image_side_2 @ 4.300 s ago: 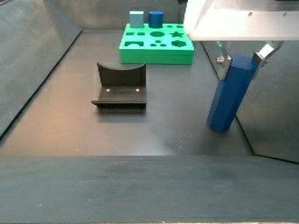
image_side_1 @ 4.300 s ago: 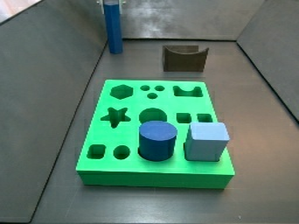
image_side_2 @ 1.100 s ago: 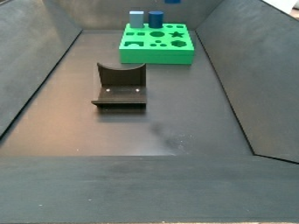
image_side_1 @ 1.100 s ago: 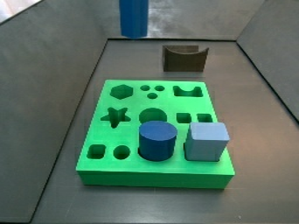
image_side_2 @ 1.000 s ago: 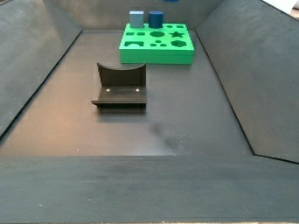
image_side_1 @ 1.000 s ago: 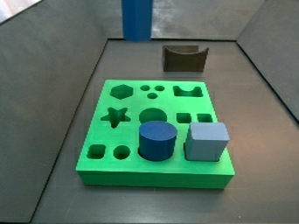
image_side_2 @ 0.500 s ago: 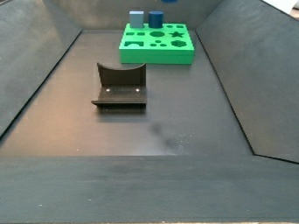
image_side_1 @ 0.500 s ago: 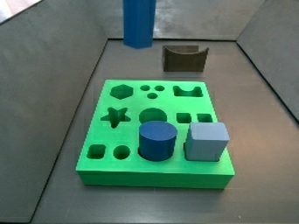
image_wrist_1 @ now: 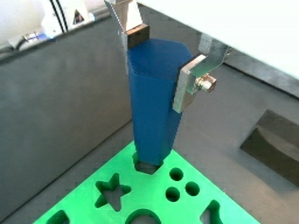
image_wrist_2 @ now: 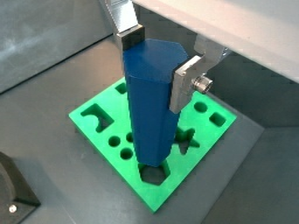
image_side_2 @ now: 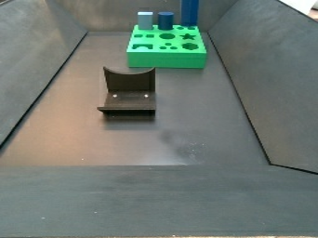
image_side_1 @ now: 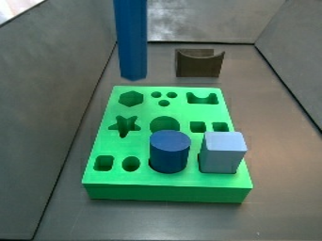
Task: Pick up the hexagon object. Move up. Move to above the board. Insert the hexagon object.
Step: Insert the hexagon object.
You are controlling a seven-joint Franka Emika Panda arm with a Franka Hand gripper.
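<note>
The hexagon object (image_wrist_1: 155, 105) is a tall medium-blue prism, upright between my gripper's (image_wrist_1: 163, 59) silver fingers, which are shut on its upper end. It also shows in a wrist view (image_wrist_2: 152, 114) and in both side views (image_side_1: 130, 38) (image_side_2: 191, 11). It hangs above the green board (image_side_1: 113, 171), its lower end over the hexagon hole (image_side_1: 131, 96) at the board's far corner and apart from it. The board also shows in both wrist views (image_wrist_1: 117, 197) (image_wrist_2: 211, 131) and in both side views (image_side_2: 187, 56). My gripper (image_wrist_2: 158, 57) itself is out of both side views.
A short dark-blue cylinder (image_side_1: 169, 152) and a light-blue cube (image_side_1: 223, 152) stand in the board's near holes. A dark-brown notched block (image_side_1: 198, 62) (image_side_2: 126, 90) sits on the dark floor beyond the board. Sloping grey walls (image_side_1: 63, 85) enclose the floor.
The blue hexagon object has risen and come nearer the board, from over the floor beyond it to above the hexagon hole. It now shows at the top of both side views.
</note>
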